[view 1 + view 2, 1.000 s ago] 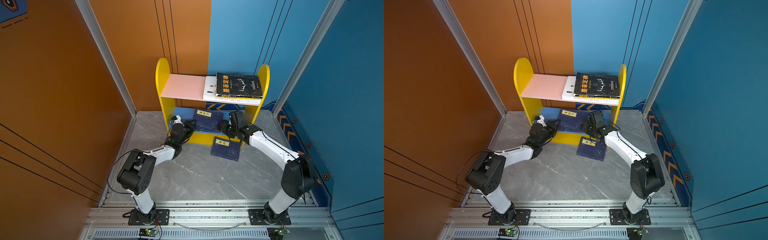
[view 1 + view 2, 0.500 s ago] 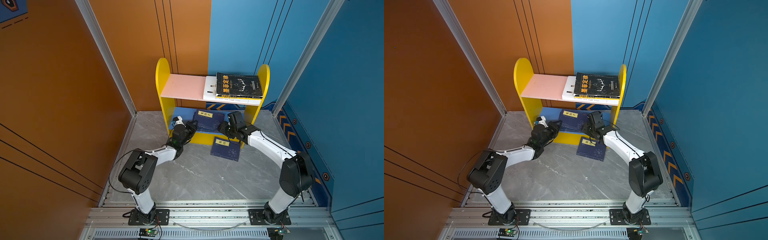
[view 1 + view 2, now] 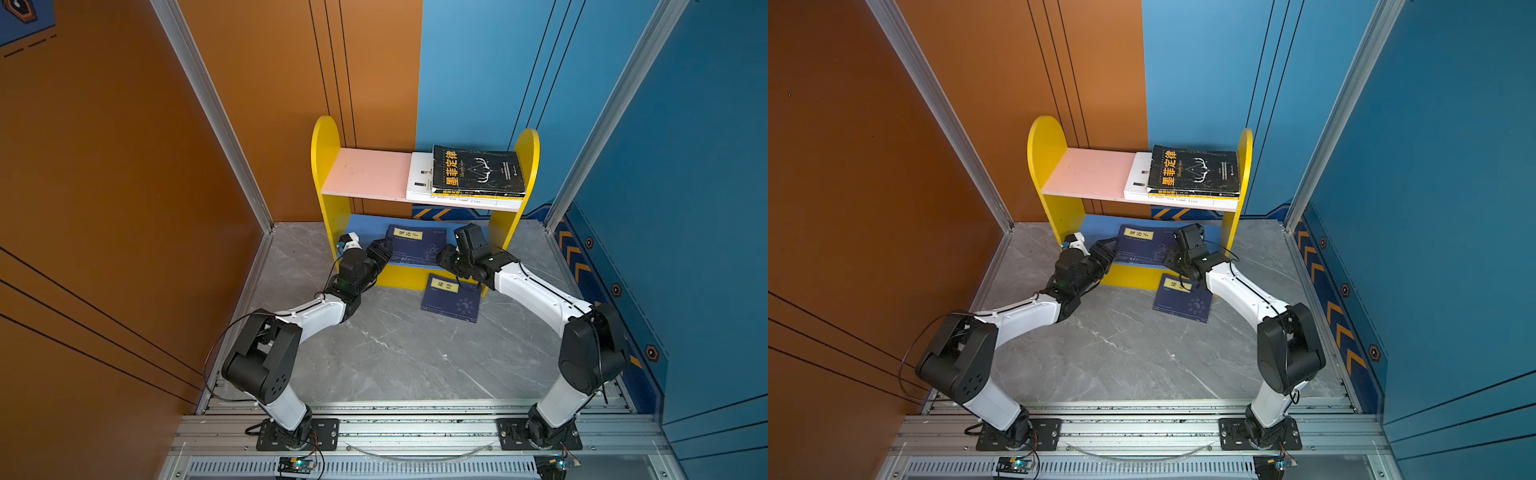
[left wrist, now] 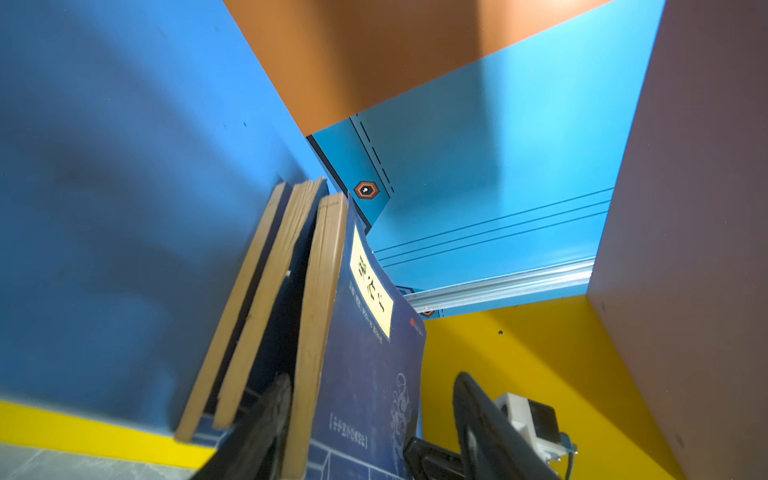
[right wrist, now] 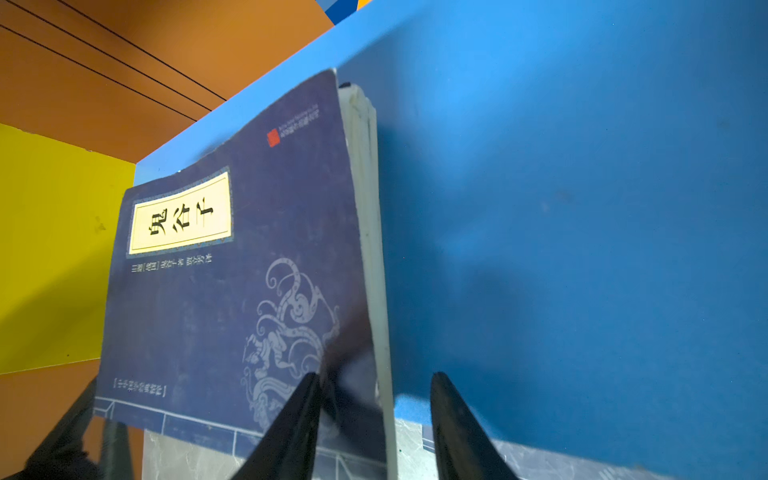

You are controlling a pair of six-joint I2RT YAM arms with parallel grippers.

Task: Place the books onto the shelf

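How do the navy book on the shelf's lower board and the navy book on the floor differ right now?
The shelf navy book lies on the blue lower board atop other books; the floor navy book lies alone on the grey floor. Both open, the left gripper and right gripper straddle the shelf navy book's edges; neither touches the floor navy book. Both lie flat, navy-covered, yellow-labelled.

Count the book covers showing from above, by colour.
Navy: 2, the shelf book and the floor book
Black: 1, the black book
White: 1, the white book
Total: 4; anything stacked under these covers isn't counted.
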